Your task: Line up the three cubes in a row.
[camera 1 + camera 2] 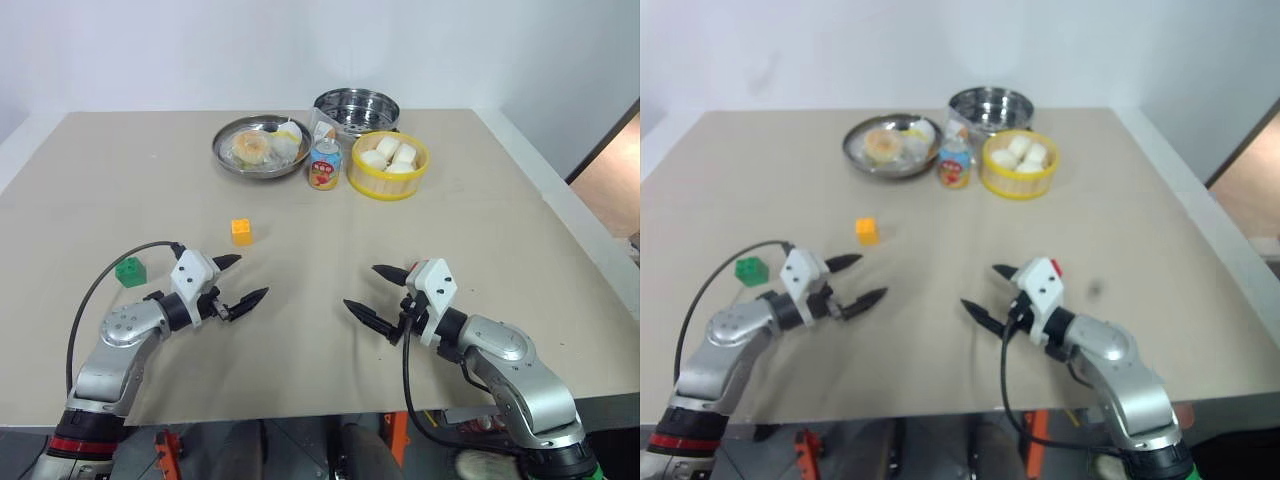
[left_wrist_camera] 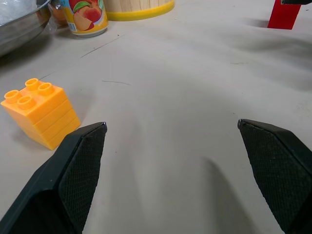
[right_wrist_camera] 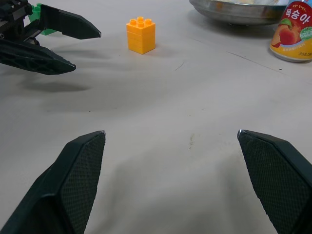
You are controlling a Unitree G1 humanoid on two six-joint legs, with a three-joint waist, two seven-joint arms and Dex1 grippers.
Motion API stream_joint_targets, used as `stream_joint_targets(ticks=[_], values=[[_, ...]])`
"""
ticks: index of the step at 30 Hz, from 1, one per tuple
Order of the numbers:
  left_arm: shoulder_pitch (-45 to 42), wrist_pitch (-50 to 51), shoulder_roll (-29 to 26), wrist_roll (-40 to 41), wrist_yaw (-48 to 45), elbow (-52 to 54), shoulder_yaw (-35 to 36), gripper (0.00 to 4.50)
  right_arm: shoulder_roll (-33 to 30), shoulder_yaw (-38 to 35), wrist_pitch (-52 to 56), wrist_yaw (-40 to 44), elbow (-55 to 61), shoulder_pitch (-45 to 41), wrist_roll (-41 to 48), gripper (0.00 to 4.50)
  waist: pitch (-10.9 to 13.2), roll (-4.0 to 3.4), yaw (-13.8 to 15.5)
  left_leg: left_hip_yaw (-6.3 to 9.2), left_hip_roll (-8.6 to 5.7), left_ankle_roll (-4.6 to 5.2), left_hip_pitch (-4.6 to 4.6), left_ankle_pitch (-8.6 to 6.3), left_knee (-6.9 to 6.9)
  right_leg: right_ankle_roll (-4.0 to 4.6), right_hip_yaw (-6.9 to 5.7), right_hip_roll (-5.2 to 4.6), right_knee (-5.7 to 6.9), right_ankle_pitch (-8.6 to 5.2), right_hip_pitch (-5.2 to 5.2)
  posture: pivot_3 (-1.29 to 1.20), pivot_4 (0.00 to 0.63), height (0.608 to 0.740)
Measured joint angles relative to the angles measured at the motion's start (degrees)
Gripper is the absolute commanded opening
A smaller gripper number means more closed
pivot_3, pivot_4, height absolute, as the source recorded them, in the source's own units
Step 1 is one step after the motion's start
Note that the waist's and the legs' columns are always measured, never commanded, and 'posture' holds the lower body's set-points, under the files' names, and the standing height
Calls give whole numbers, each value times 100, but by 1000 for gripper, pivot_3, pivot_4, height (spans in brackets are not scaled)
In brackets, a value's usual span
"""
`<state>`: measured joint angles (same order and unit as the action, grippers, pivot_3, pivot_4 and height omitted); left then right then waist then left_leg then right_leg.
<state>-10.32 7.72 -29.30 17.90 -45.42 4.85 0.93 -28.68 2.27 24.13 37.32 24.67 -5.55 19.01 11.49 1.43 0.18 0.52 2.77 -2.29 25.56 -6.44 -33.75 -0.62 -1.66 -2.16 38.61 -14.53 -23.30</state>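
Observation:
The yellow-orange cube (image 1: 241, 231) stands on the tan table (image 1: 300, 340), just beyond my left gripper (image 1: 253, 276). That gripper is open and holds nothing. The green cube (image 1: 131, 271) lies left of that wrist, and in the right wrist view it (image 3: 46, 31) peeks out behind the left fingers. A red cube (image 2: 283, 14) sits behind my right gripper (image 1: 360, 286), mostly hidden by the wrist; a sliver of it (image 1: 1055, 268) shows. My right gripper is open and empty too. The two grippers face each other over bare table.
At the back of the table are a metal plate of food (image 1: 262, 146), a steel pot (image 1: 356, 108), a peach can (image 1: 324, 165) and a yellow basket (image 1: 388, 188) of white buns. The table's front edge runs just below both arms.

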Motion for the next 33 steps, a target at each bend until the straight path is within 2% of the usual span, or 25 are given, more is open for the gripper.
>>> stream_joint_targets(ticks=[10, 25, 28, 33], values=[[-12, -153, 182, 243, -145, 70, 3, 4451, 114, -9, 327, -269, 346, 307, 154, 4500, -1, 1, 9, 0, 1, 0, 0, 0, 0, 1, 2, 3, 0, 1, 0, 0, 150, 740], [11, 153, -27, 512, -478, 300, 2, 4451, 78, 30, 144, -388, 679, 536, -34, 4500, -1, 1, 9, -1, 2, -1, 0, -1, -9, 2, 3, 1, 0, 2, 2, 0, 150, 740], [5, 164, -94, 541, -730, 412, -85, 4451, 351, -28, 155, -722, 734, 598, -65, 4500, -1, 1, 9, -2, 2, -1, 0, -1, -9, 2, 4, 0, 0, 2, 1, 0, 150, 740], [-212, 280, -212, 632, -1274, 587, -400, 4451, 998, -759, 314, -1866, 640, 190, -113, 4500, 0, 1, 7, -11, 3, -1, 0, -1, -18, 7, 9, 0, 0, 9, -2, 0, 150, 740]])
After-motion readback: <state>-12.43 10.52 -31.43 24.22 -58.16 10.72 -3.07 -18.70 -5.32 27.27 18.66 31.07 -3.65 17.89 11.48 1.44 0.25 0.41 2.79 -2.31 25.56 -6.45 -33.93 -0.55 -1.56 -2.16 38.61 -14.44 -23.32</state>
